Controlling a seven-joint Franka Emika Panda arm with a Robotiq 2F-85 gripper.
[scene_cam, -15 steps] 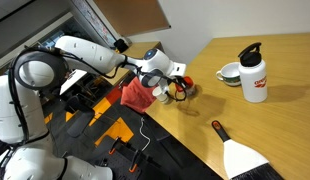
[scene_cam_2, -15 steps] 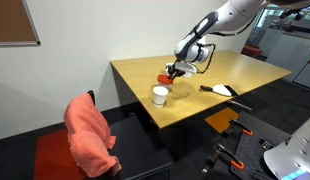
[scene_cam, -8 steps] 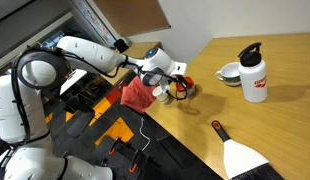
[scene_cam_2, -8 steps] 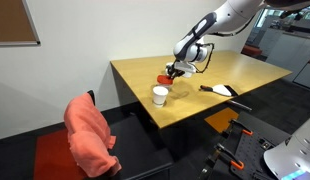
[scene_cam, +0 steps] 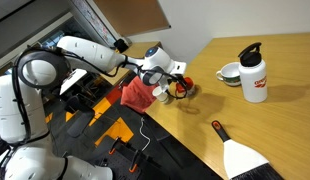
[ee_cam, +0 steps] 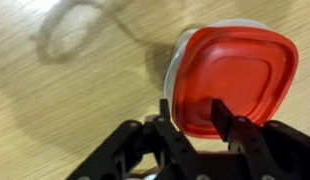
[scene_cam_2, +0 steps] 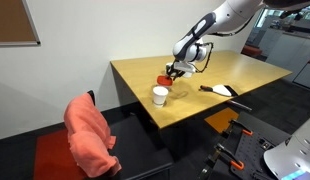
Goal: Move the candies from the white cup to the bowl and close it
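Red lid (ee_cam: pixel 235 75) sits over the bowl (ee_cam: pixel 176 62) in the wrist view. Only a pale strip of the bowl's rim shows, at the lid's 9 and 12 o'clock edges. In an exterior view the lid (scene_cam_2: pixel 163 77) lies near the end of the table (scene_cam_2: pixel 235 70), with the cup (scene_cam_2: pixel 160 95) close by at its 6 o'clock.

Your gripper (ee_cam: pixel 193 120) is at the lid's 7 o'clock corner. Its jaws stand partly spread and straddle that corner: one finger is outside the rim, the other over the red surface. I cannot tell whether they bite on the lid or only rest there.

Over the last second only your fingers have shifted, opening wider. The arm, lid and cup all keep their places in both exterior views, so your arm has paused on the lid.

I judge the pouring finished and the closing step in hand, though no view shows any candies or the inside of the cup. Before you lift away, check that the lid is seated all round, since the far rim still peeks out. Further off, the bottle (scene_cam: pixel 254 72) and brush (scene_cam: pixel 235 155) are well clear of you.
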